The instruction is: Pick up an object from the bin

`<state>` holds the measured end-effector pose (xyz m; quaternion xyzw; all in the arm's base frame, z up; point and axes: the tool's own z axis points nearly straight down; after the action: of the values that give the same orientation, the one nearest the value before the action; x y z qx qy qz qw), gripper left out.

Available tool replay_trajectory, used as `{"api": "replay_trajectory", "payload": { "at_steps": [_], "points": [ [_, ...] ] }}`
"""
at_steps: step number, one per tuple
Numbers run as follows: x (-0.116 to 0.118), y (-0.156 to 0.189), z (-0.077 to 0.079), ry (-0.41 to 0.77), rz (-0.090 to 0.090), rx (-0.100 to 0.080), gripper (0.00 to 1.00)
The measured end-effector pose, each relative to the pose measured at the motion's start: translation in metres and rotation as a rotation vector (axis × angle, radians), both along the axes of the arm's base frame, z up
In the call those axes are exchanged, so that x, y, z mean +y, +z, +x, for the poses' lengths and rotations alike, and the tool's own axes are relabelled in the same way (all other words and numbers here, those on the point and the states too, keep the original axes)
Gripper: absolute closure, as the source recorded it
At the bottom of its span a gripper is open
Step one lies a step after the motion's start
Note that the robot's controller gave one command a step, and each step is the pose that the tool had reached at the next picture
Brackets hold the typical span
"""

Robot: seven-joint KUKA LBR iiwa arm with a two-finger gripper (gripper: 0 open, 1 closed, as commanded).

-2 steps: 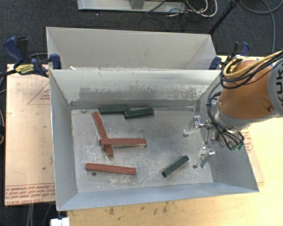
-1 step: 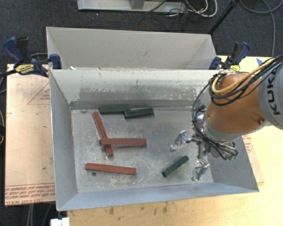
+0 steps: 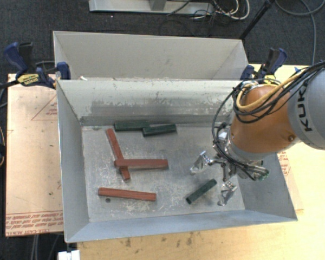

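My gripper (image 3: 212,179) hangs low over the bin's right part, its two metal fingers spread wide, one fingertip (image 3: 198,165) up left and the other (image 3: 226,194) down right. Nothing sits between them. A short dark green block (image 3: 200,191) lies on the floor just below the gap, slanting up to the right. A brown-red bar (image 3: 142,164) lies flat to the left of the gripper, crossing a second brown-red bar (image 3: 117,153) that runs up and left.
Two dark green bars (image 3: 145,128) lie end to end by the back wall. Another brown-red bar (image 3: 127,194) rests near the front left. The arm's orange cover and cables hang over the bin's right side.
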<state>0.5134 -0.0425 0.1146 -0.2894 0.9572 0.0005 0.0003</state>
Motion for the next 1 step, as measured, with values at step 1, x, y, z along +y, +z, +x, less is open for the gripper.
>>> {"api": "replay_trajectory", "payload": {
  "at_steps": [1],
  "points": [
    [0.0061,-0.0353,-0.0139,0.091,0.000,-0.003,0.00]
  ]
}}
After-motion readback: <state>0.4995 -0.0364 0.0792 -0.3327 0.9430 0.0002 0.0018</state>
